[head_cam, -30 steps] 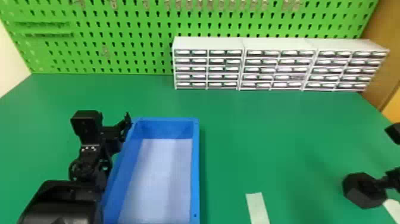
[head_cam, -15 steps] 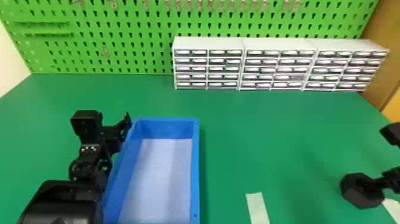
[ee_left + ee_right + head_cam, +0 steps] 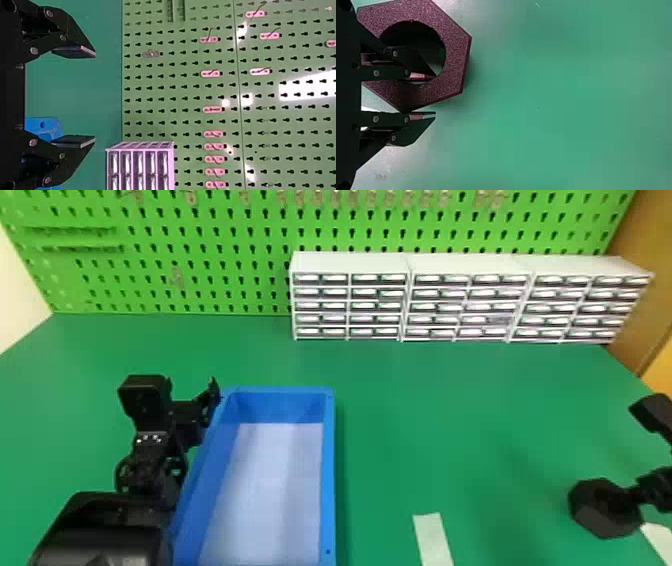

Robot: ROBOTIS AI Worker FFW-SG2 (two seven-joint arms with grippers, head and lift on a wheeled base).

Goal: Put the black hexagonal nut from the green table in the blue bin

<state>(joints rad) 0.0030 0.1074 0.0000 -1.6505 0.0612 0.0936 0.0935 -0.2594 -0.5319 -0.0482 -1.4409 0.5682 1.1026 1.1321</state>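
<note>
The black hexagonal nut [image 3: 600, 508] is at the right side of the head view, over the green table [image 3: 425, 430], with my right gripper [image 3: 634, 494] at its right side. In the right wrist view, the nut [image 3: 455, 63] has one finger through its hole and the other outside, so my right gripper [image 3: 435, 96] is shut on its wall. The blue bin [image 3: 328, 480] stands left of centre, its light floor bare. My left gripper [image 3: 192, 382] is beside the bin's far left corner; in the left wrist view the left gripper [image 3: 95, 96] is open and holds nothing.
White drawer cabinets [image 3: 350, 262] stand at the back against the green pegboard [image 3: 200, 250]. A pale strip [image 3: 433, 540] lies between bin and nut near the front, and another white piece [image 3: 656, 540] lies right of the nut.
My right gripper has shifted slightly left, and the nut has moved a little left with it. The left arm and the bin have kept their places.
</note>
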